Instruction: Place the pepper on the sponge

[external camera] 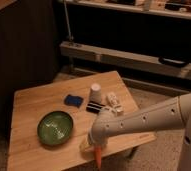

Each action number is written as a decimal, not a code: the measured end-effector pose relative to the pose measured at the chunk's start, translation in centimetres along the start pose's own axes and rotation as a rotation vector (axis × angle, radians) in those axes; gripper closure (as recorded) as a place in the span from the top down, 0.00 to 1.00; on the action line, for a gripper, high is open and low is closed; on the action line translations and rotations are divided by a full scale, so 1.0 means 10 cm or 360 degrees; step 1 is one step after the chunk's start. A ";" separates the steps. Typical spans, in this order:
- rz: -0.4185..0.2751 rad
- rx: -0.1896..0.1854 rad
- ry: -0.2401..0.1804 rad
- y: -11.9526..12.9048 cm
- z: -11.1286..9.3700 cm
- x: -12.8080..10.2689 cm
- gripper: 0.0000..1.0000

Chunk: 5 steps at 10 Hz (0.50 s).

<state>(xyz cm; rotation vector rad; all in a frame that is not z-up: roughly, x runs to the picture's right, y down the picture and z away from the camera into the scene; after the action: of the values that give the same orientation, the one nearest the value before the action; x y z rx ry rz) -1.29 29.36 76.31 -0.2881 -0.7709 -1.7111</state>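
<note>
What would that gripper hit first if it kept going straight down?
The gripper, over the front edge of the table, would likely meet that wood, the pepper first; depth is unclear.

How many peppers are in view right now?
1. The pepper is at the front edge of the table, right under the gripper, pointing down. The arm could hide others.

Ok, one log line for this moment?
gripper at table front edge, by pepper | sponge bare, beyond bowl | placement not done
</note>
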 end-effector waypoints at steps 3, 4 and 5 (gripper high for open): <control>0.0002 -0.0010 -0.0019 0.00 0.05 -0.03 0.78; 0.0004 -0.0010 -0.0024 0.00 0.07 -0.04 0.69; 0.0004 -0.0013 -0.0025 0.01 0.08 -0.04 0.62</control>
<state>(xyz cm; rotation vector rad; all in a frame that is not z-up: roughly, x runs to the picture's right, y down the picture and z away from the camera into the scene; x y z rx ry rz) -1.27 30.16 76.67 -0.3085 -0.7752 -1.7117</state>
